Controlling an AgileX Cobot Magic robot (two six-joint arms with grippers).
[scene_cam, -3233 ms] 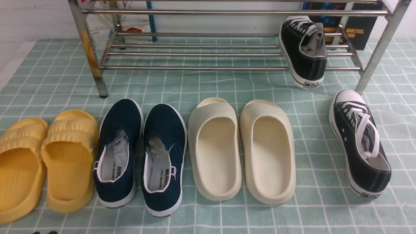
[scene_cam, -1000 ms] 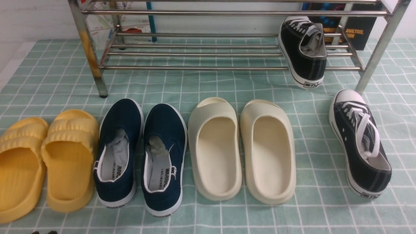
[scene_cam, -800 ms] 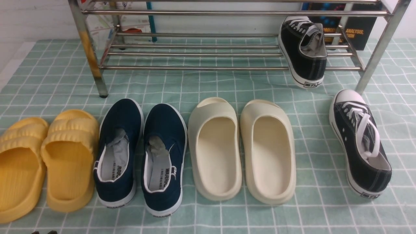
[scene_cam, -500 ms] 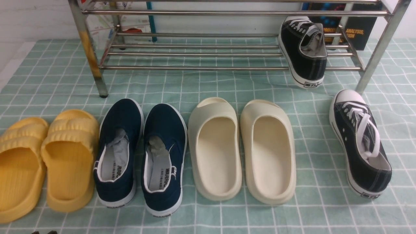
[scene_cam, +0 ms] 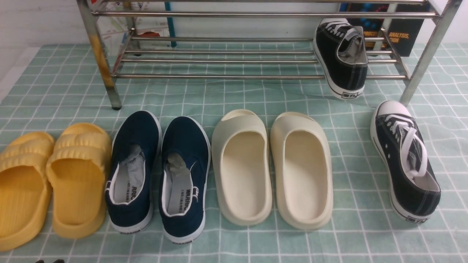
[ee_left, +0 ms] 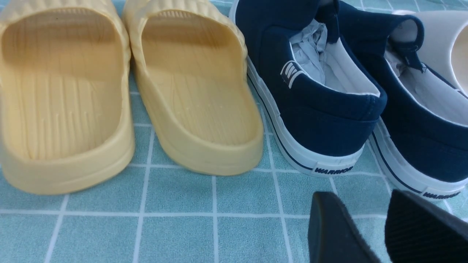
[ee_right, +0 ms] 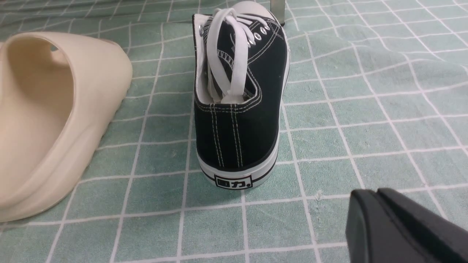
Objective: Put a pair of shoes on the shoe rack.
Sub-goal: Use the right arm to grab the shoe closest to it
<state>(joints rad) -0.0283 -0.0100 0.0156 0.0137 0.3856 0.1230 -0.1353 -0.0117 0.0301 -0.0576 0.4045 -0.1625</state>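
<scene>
Nothing is seen to have moved since the earlier front frames; every shoe lies as it did.

Front view: the first sneaker is lodged at the right end of the shoe rack, on the lower shelf, toe far, heel hanging over the near bar. The second sneaker is left on the counter, near and right of the rack, toe close to the right leg. No claw is clearly shown here.

Left wrist view: the left claw is held released, jaws apart and empty, just near of the navy slip-ons, with the yellow slides beside them.

Right wrist view: the right claw is seen all but clenched, nothing between the jaws, behind the second sneaker; a cream slide lies alongside. The shoe is judged light, with soft, collapsible canvas, a stiffer rubber sole and loose laces liable to snag. A pinch over the heel collar, one jaw inside and one on the back seam, is judged soundest.
</scene>
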